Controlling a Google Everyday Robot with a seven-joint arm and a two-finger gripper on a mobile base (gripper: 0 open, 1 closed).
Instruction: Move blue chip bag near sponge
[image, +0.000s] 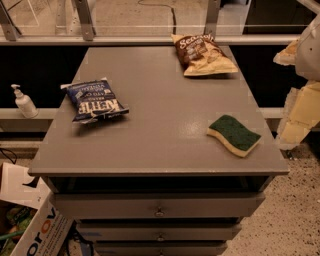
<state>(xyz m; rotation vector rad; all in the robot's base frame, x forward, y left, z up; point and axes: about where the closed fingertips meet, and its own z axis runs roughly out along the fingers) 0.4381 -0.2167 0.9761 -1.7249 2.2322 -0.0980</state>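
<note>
Sponge (234, 134) front right, blue chip bag (95, 100) far left, brown bag (202, 54) behind, hand (300, 112) at right edge, grip unclear.

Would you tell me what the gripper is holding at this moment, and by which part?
Nothing is held. The gripper is beyond the right edge of the table; the blue chip bag lies untouched on its left side.

Blue chip bag (95, 101) lies flat left, green-topped sponge (234, 134) front right, well apart; jaws beyond right edge.
</note>
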